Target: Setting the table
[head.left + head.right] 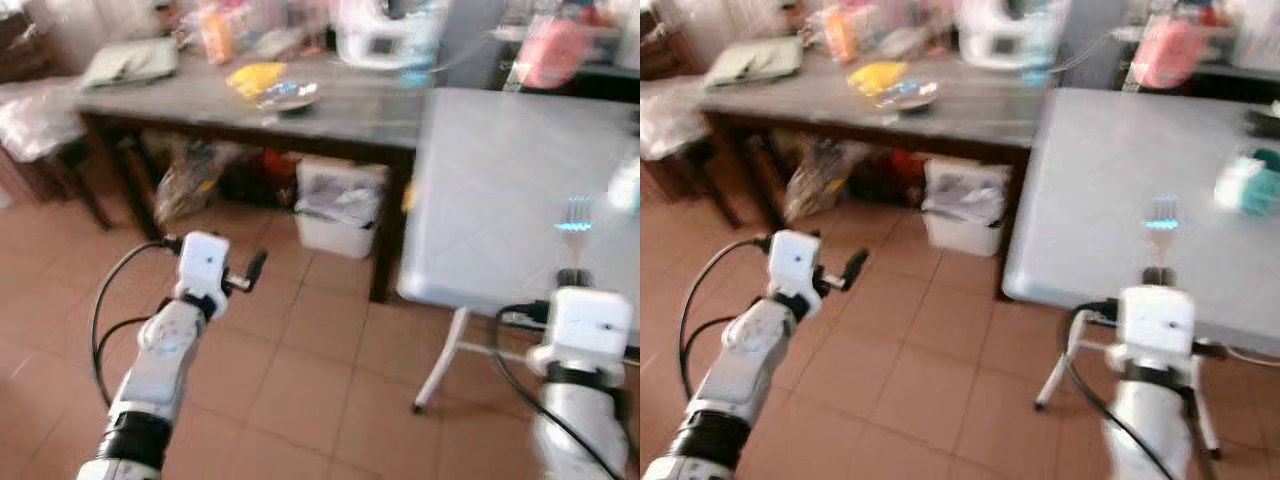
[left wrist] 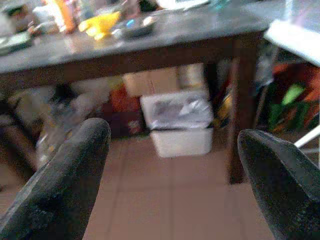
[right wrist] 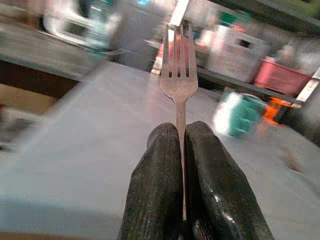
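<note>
My right gripper (image 3: 181,137) is shut on a metal fork (image 3: 178,75), whose tines (image 1: 577,213) point forward over the near edge of the pale grey table (image 1: 500,190). A white and teal cup (image 1: 1248,183) lies on that table to the right. My left gripper (image 2: 175,145) is open with nothing between its fingers; it hangs over the tiled floor, left of the grey table (image 1: 1110,160), with its arm (image 1: 170,340) raised.
A long dark wooden table (image 1: 250,105) stands behind, cluttered with a yellow item (image 1: 255,76), a dish (image 1: 290,97) and a white appliance (image 1: 375,35). Under it sit a white bin (image 1: 338,205) and bags (image 1: 185,180). Brown tiled floor (image 1: 290,370) lies ahead.
</note>
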